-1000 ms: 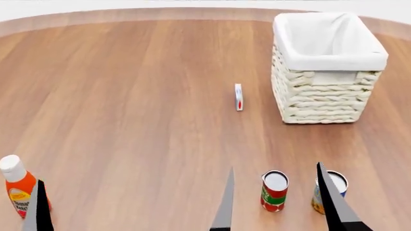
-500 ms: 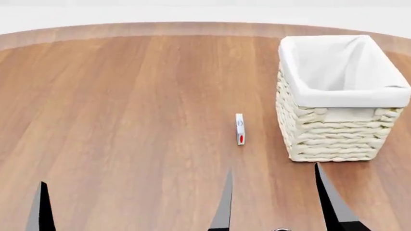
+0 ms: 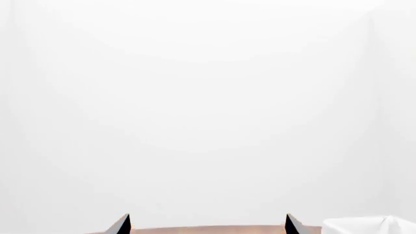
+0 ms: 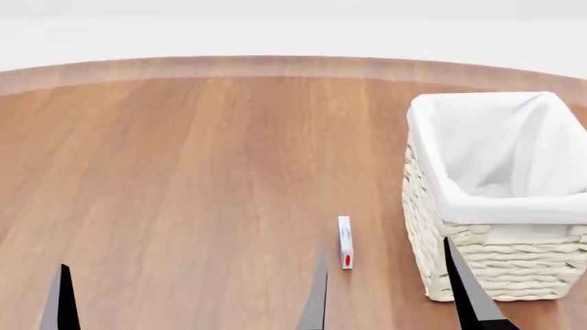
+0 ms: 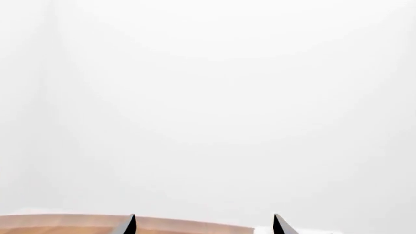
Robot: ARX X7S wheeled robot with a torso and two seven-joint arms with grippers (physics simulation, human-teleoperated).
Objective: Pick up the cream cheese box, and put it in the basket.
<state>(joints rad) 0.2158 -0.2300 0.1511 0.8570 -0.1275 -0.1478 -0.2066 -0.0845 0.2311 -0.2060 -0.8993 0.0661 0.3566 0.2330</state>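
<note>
Right hand (image 4: 390,292): its two dark fingertips stand spread wide at the near edge of the head view, nothing between them. Left hand (image 4: 62,299): only one fingertip shows in the head view; the left wrist view shows two tips set apart, empty. Cream cheese box (image 4: 345,242): stands on its thin edge on the desk (image 4: 183,179), just ahead of the right hand's inner fingertip, not touching it. Basket (image 4: 500,265): upright, ahead of the right hand's outer fingertip, beside the box but apart from it, white lining folded over the rim.
</note>
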